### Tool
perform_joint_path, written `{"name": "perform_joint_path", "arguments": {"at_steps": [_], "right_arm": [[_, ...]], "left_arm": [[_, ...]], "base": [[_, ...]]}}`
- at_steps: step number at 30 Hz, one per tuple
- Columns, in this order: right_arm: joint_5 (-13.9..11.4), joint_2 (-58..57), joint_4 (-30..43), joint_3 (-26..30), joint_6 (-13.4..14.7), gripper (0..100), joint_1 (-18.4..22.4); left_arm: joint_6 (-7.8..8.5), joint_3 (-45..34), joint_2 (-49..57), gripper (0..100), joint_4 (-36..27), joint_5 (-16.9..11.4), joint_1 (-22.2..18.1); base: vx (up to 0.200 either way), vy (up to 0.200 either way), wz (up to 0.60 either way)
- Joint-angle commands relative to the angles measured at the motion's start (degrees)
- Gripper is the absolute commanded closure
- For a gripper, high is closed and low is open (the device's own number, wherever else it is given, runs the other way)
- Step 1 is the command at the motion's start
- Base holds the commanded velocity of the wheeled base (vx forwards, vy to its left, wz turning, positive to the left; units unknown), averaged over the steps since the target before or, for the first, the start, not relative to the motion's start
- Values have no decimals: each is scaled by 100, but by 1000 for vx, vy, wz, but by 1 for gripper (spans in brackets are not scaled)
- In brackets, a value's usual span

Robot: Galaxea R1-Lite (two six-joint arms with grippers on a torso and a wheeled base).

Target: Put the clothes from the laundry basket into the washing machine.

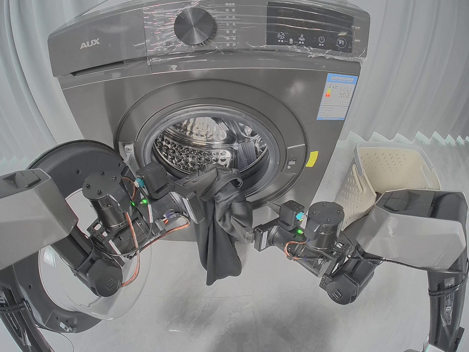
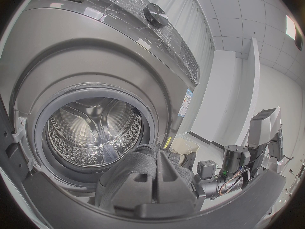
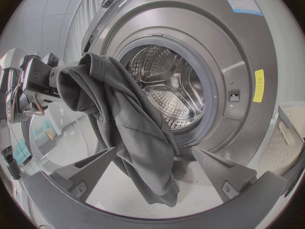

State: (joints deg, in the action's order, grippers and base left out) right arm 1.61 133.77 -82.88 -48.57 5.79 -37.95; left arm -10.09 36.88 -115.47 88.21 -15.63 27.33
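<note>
Here the left tool grips a dark garment, which drapes below it, with the open washer just beyond. The right tool, spread wide, sits beside the hanging garment, the basket behind it.

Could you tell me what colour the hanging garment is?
The garment is black, best seen in the right wrist view.

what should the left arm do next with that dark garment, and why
Probably let the right end effector take the cloth, then open the left one. It is shut on the dark garment just outside the opening, and most of the cloth hangs below the rim; the right end effector is open beside it.
</note>
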Motion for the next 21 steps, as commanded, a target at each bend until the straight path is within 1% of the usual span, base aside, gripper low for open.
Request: {"name": "perform_joint_path", "arguments": {"at_steps": [1, 8, 9, 11, 15, 16, 21], "right_arm": [[6, 185, 27, -171, -8, 0, -20], [15, 457, -8, -549, 1, 0, 24], [24, 484, -8, -716, 19, 0, 24], [15, 519, 0, -856, 19, 0, 16], [15, 519, -8, -918, 27, 0, -20], [6, 519, -26, -926, 19, 100, -20], [-3, 501, -52, -944, 27, 100, -55]], "left_arm": [[-1, 4, 16, 100, 3, -2, 0], [-1, -5, 24, 100, 3, -2, 0], [-1, -5, 33, 100, 3, -2, 0], [-1, -23, 33, 100, 3, -2, 0], [-1, -40, 24, 100, 3, -10, 0], [-1, -31, 24, 100, 3, -10, 0], [-1, -23, 7, 100, 3, -10, 0]], "base": [[0, 0, 0], [0, 0, 0], [0, 0, 0], [0, 0, 0], [0, 0, 0], [0, 0, 0], [0, 0, 0]]}}
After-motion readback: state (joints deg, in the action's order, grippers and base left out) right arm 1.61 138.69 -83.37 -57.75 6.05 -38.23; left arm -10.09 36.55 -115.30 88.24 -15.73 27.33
